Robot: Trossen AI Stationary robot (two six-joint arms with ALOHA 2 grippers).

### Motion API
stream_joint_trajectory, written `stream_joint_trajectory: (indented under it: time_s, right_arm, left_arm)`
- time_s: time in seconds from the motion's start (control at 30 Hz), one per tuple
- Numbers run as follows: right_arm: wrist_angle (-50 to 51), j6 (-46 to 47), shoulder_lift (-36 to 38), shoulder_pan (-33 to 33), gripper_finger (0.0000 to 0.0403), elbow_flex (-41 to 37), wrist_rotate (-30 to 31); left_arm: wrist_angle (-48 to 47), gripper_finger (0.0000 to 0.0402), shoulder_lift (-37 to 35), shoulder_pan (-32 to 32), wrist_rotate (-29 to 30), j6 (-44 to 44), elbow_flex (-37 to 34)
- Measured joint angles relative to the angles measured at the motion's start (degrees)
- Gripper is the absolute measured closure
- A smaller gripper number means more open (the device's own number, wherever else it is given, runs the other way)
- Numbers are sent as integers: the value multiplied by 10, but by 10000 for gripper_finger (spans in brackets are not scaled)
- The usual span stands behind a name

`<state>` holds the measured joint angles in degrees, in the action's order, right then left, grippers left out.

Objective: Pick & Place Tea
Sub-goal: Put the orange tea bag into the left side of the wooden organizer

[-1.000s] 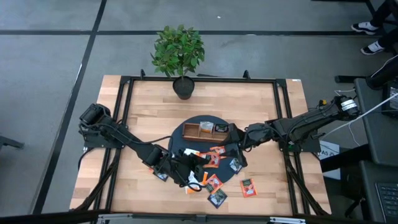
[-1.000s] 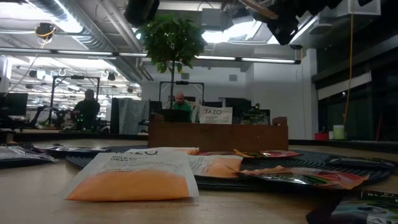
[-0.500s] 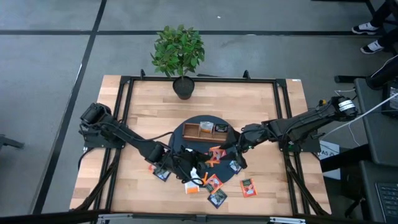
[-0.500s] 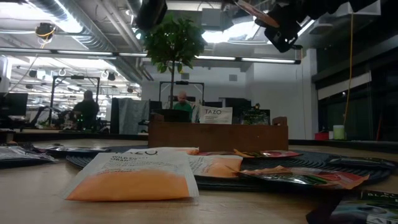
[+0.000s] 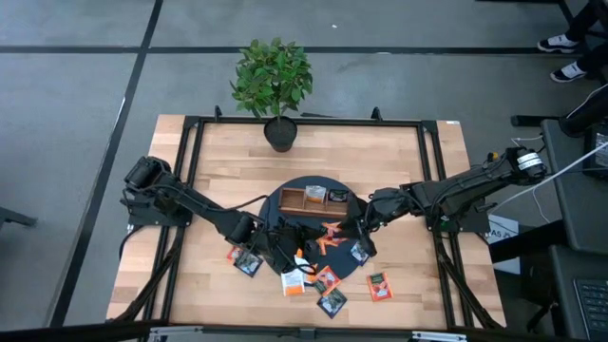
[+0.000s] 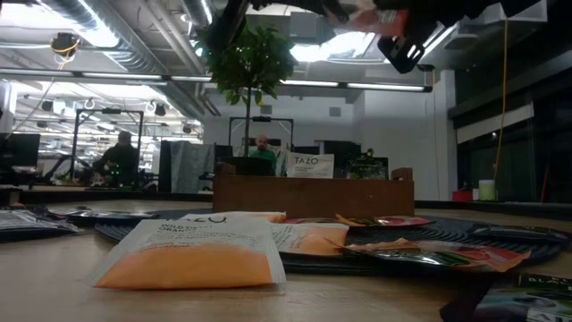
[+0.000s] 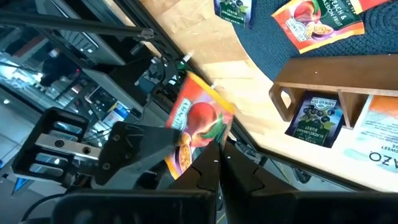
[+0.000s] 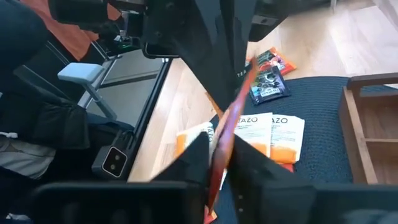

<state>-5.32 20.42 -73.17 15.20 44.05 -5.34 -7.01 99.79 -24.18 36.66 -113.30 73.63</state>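
Observation:
An orange tea sachet (image 5: pixel 332 231) hangs above the dark round mat (image 5: pixel 285 201), between my two grippers. My left gripper (image 5: pixel 312 237) comes at it from the table's left and is shut on it. My right gripper (image 5: pixel 355 226) comes from the right and is closing on the same sachet. On the mat's far part stands the long wooden tray (image 5: pixel 318 197), with a dark sachet (image 7: pixel 314 118) and a white-and-orange one (image 7: pixel 380 127) in its compartments. More tea sachets (image 5: pixel 328 280) lie flat on the mat and the table. My left gripper pinches one edge of the orange sachet (image 7: pixel 210 138) between its two fingers, slanting down from the table's left. The sachet stands on edge, lifted clear of the mat. My right gripper has the sachet's opposite side (image 8: pixel 221 148) between its two fingers, slanting down from the table's right. The sachet shows edge-on between the fingers (image 8: pixel 199 155) and runs up toward the left gripper (image 8: pixel 217 43).
A potted plant (image 5: pixel 274 81) stands at the table's far edge. Loose sachets lie near the front edge (image 5: pixel 378 285), (image 5: pixel 332 302), (image 5: pixel 247 263). A black frame (image 5: pixel 190 190) runs around the tabletop. In the low view, people sit at desks in the room beyond the table.
My left gripper has carried the orange sachet a little toward the table's far side, up to my right gripper. My right gripper has kept its place and is closing on the sachet.

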Motion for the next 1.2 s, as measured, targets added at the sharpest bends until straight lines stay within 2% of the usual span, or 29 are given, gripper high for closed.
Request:
stream_joint_trajectory:
  time_s: [0.07,0.3,0.53,0.8,1.03,1.2]
  right_arm:
    - [1,-8,0,-1,387,0,0]
    - [1,-14,0,-1,389,0,-2]
    - [2,-15,0,-1,391,-1,-5]
    - [4,-17,0,-13,391,-1,-3]
    - [4,-41,0,-32,391,-1,4]
    - [4,-62,0,-34,391,-1,41]
  left_arm:
    - [0,400,0,0,-3,0,0]
    - [0,400,0,-1,-7,7,0]
    - [6,364,0,-8,-41,124,0]
    - [25,306,0,-43,-5,175,0]
    - [23,293,0,-70,96,303,0]
    - [-11,302,-5,-84,124,462,0]
